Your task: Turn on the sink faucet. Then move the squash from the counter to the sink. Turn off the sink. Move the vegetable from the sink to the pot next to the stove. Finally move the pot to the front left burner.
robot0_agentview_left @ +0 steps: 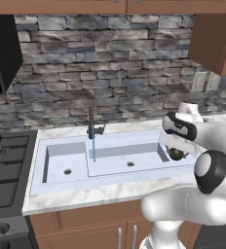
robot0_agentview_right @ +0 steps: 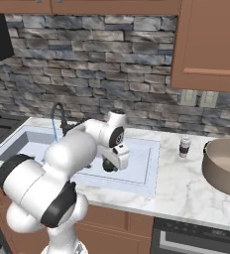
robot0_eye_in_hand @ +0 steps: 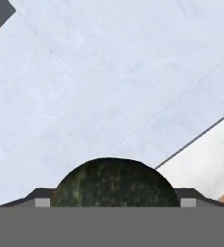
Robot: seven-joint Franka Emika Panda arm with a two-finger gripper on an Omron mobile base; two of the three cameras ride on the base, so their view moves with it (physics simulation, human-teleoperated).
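1. At the left edge of the worktop (robot0_agentview_left: pixel 81 197) we see the stove (robot0_agentview_left: pixel 3 170), its black grates next to the sink's left rim.
2. The sink (robot0_agentview_left: pixel 61 151) takes up the middle of the worktop, with a small bowl on the left and a large bowl on the right.
3. The sink faucet (robot0_agentview_left: pixel 92 127) stands at the sink's back rim, roughly over the divider between the bowls, and a thin blue stream of water (robot0_agentview_left: pixel 94 148) runs down from it into the large bowl.
4. At the right end of the large bowl we find the gripper (robot0_agentview_left: pixel 176 154) hanging low over the basin, and the squash (robot0_agentview_left: pixel 176 154) sits between its fingers; the jaws stand wide around the ball, though we cannot tell whether they press on it.
5. Farther right, a small jar (robot0_agentview_right: pixel 185 146) stands near the worktop's back edge.
6. The pot (robot0_agentview_right: pixel 225 166) sits at the right edge of the worktop, just beside the jar.
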